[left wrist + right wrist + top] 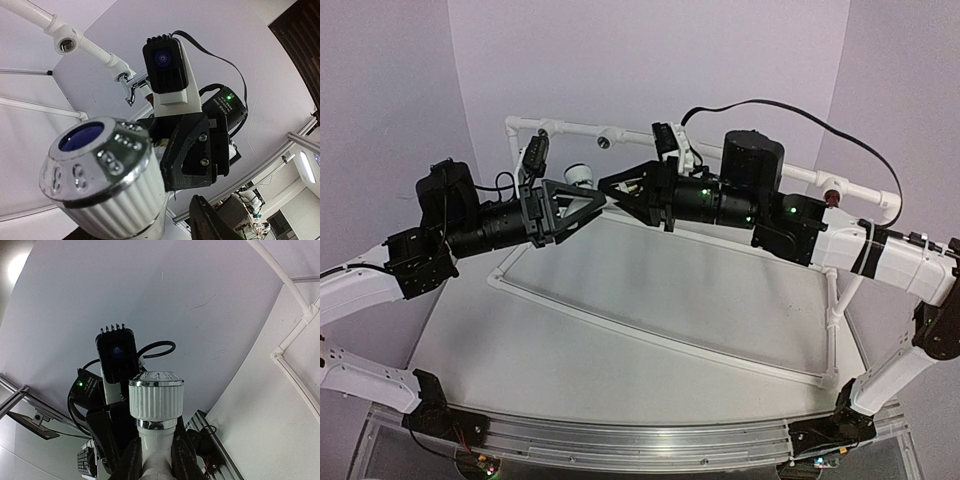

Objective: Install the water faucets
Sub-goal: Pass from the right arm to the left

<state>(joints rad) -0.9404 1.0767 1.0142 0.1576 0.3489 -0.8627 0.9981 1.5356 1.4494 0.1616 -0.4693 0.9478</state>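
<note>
White plastic faucet (156, 405) — ribbed knob, lower centre — pinched by right gripper (156, 456); left gripper (588, 203) close beside, spread or pressed: cannot tell.

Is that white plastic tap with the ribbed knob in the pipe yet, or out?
Out. The white ribbed-knob tap sits clamped in the right gripper, in mid-air, clear of the white pipe frame.

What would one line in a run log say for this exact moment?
right gripper: clamped on white faucet | left gripper: close to its ribbed knob, grip unclear | silver faucet: mounted on pipe frame
</note>
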